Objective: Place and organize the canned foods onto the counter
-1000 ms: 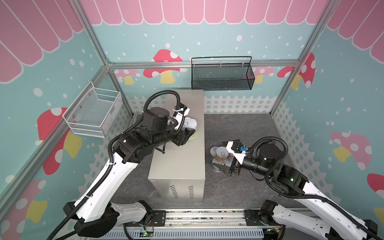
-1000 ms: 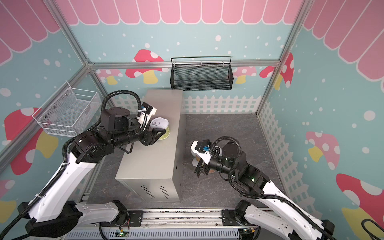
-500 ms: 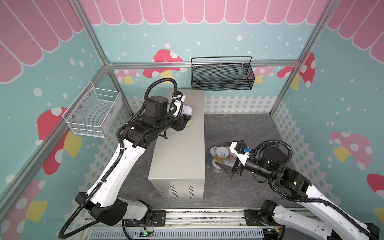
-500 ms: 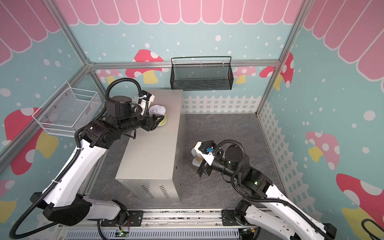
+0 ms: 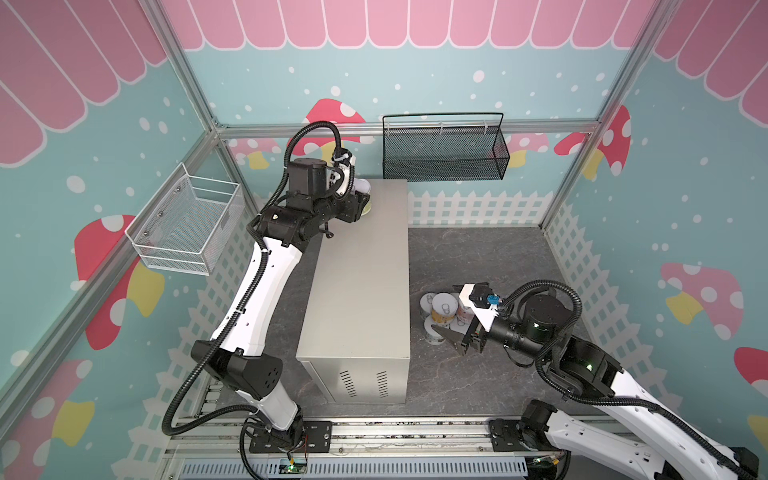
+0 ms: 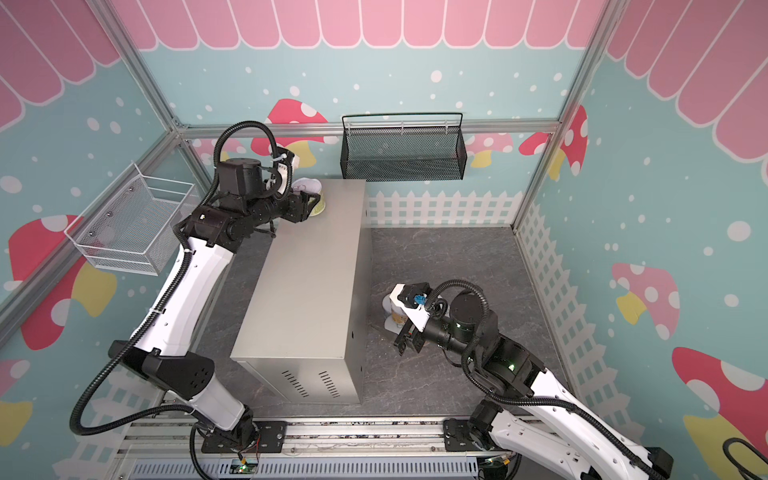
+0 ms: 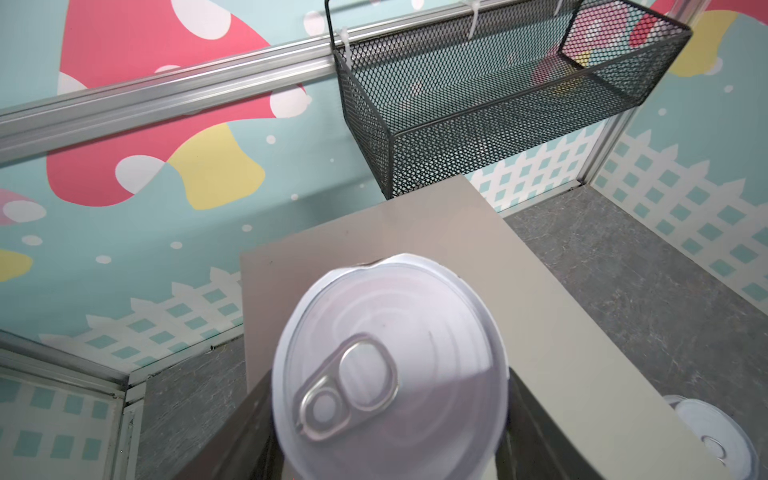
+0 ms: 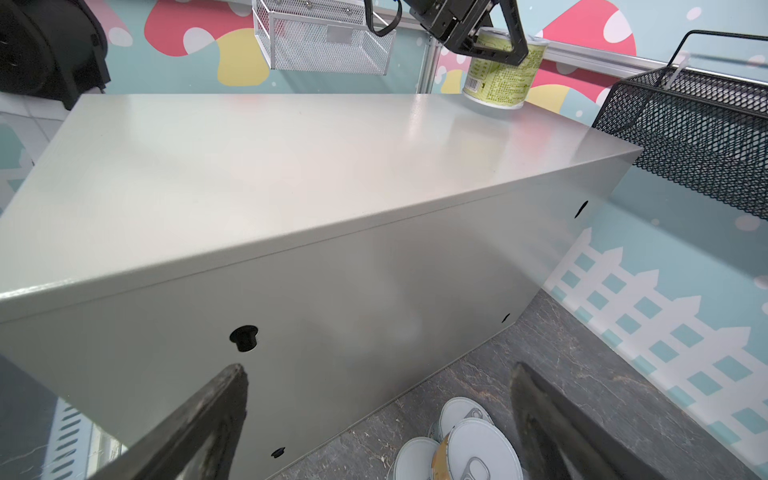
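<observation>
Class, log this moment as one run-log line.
left gripper: shut on green can, counter far end | right gripper: open, by floor cans

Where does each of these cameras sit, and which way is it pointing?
Top views: a side-by-side pair high above the front, looking down on the counter, the floor cans, the left arm and right arm.
Left wrist: rides behind the left claw, facing the black mesh basket; the claw clamps the green can.
Right wrist: low on the floor side, looking through the open right claw across the counter.
Shared: both wrist views show the green can at the counter's far end.
</observation>
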You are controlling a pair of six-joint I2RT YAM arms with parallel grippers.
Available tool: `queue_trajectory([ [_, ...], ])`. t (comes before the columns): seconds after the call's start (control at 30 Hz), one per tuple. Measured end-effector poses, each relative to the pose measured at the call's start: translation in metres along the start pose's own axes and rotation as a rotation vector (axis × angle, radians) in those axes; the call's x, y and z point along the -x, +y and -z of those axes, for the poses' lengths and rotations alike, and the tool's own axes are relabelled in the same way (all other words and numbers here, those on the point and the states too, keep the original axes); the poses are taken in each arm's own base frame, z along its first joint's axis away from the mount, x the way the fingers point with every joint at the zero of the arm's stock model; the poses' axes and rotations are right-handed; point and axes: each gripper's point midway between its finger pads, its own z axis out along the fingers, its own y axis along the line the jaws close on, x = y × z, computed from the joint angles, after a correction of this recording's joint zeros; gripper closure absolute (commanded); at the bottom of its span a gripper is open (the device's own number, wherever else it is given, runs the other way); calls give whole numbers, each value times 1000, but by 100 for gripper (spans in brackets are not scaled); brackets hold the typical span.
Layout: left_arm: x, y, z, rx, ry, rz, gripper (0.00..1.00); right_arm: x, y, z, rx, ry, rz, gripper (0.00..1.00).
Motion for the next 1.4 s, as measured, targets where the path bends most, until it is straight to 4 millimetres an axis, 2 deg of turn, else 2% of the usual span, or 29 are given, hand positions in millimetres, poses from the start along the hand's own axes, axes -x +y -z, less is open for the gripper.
queue_trajectory([
  [0.27, -2, 14, -31, 5, 12, 10, 45, -4, 0, 0, -4, 15, -9, 1],
  [0.47, -2, 23, -33, 19, 8, 16, 45, -11, -1, 0, -13, 29, -19, 1],
  [0.7, -2, 24, -33, 22, 8, 17, 43, -20, -4, -3, -34, 50, -34, 1],
  [0.87, -2, 24, -34, 22, 6, 16, 32, -21, -11, -3, -76, 57, -53, 1],
  [0.97, -2, 24, -34, 22, 5, 16, 17, -22, -16, -3, -102, 61, -68, 1],
  [1.07, 3, 25, -34, 25, -13, 12, 7, -22, -19, -3, -125, 60, -80, 1],
  [1.23, 11, 26, -31, 28, -40, 4, 1, -29, -31, -3, -193, 83, -112, 0],
  [1.4, 16, 25, -11, 39, -61, 2, 1, -57, -48, -12, -305, 194, -178, 0],
])
